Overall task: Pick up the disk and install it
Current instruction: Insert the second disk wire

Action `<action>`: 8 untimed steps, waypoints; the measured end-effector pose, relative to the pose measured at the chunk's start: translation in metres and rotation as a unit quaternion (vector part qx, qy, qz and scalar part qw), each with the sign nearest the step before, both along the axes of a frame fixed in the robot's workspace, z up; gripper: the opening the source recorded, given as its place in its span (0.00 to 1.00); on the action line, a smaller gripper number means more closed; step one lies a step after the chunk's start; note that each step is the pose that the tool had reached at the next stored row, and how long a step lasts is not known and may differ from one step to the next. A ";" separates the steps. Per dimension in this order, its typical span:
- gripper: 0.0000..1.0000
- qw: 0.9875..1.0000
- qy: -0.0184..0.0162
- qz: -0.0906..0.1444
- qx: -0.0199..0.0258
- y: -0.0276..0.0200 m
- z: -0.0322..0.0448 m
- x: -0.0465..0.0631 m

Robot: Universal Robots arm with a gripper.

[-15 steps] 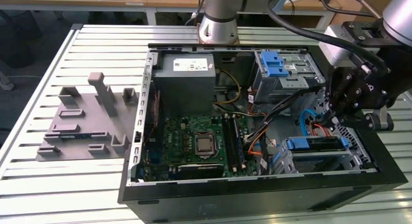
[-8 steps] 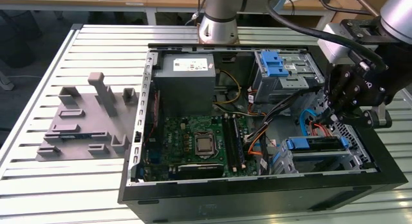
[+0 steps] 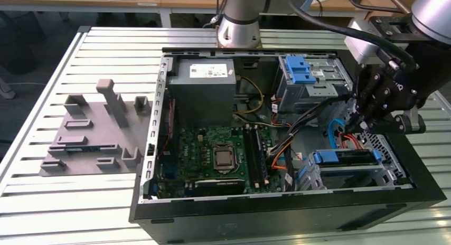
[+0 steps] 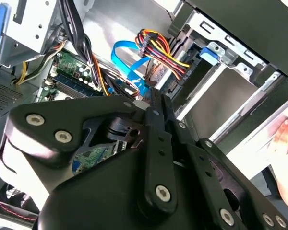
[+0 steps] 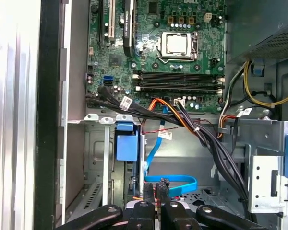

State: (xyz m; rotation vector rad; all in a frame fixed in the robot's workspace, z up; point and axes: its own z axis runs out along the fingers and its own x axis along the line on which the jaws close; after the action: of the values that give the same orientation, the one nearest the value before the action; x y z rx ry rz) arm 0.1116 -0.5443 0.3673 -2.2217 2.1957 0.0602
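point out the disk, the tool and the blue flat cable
disk (image 3: 350, 157), exterior view, its dark side edge in the bay
tool (image 5: 154, 184), first wrist view, between its fingertips
blue flat cable (image 5: 175, 180), first wrist view, its flat loop

The exterior view looks down from above and in front of the open black metal computer case (image 3: 282, 213), taking in all of it. Both wrist views sit close inside that case, sharing its green rectangular motherboard (image 5: 158, 48) and the curved blue flat cable (image 4: 129, 57).
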 end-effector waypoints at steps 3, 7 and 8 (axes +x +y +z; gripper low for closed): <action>0.25 1.000 0.000 0.000 0.000 0.0021 0.0000 0.000; 0.25 1.000 0.000 0.000 0.000 0.0037 -0.0001 0.000; 0.25 1.000 0.000 0.000 0.000 0.0042 -0.0003 0.000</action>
State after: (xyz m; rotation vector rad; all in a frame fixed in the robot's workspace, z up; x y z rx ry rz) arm 0.1116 -0.5401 0.3669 -2.2219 2.1956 0.0600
